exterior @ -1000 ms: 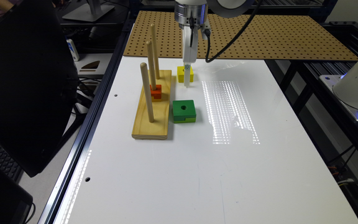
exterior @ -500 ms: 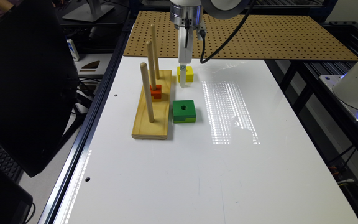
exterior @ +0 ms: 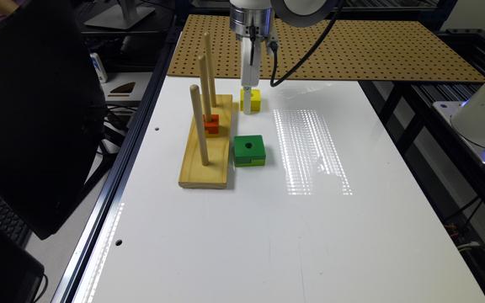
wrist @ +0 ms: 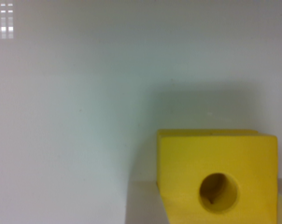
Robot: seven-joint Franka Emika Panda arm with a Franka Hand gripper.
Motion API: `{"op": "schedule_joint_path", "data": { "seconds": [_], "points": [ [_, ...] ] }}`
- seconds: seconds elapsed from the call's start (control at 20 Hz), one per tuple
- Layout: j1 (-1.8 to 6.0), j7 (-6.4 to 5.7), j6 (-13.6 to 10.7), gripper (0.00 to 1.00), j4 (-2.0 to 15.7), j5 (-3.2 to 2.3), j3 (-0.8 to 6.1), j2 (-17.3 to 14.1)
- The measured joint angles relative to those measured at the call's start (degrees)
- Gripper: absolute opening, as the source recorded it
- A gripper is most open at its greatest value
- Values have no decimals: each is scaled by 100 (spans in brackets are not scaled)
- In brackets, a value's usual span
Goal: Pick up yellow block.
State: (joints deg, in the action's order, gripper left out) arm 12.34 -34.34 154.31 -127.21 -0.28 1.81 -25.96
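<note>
The yellow block (exterior: 254, 100) stands on the white table (exterior: 310, 235) at the far end, just to the exterior view's right of the wooden peg board's far corner. My gripper (exterior: 246, 105) reaches straight down onto it. In the wrist view the yellow block (wrist: 215, 177), with its round hole up, lies between my gripper (wrist: 215, 205) fingers. One pale finger (wrist: 141, 205) presses against one side of the block and the other finger shows at the frame's edge against the opposite side. The block rests on the table.
A wooden base with three upright pegs (exterior: 206, 143) lies at the exterior view's left of the block, with a small orange-red block (exterior: 211, 124) on its middle peg. A green block (exterior: 249, 150) sits nearer the camera. A brown pegboard (exterior: 352, 50) borders the table's far edge.
The gripper has shifted slightly toward the exterior view's left and stayed down at the yellow block. The block itself has stayed in place on the table.
</note>
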Motion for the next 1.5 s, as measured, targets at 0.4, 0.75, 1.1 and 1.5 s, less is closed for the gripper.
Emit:
{"op": "schedule_joint_path", "data": {
  "seconds": [0.4,0.75,1.1,1.5],
  "points": [
    [0,0,-1,0,0,0,0,1],
    [3,0,-137,0,-3,0,0,171],
    [4,0,-254,0,-8,0,0,331],
    [4,0,-1115,0,-39,0,1,1166]
  ]
}}
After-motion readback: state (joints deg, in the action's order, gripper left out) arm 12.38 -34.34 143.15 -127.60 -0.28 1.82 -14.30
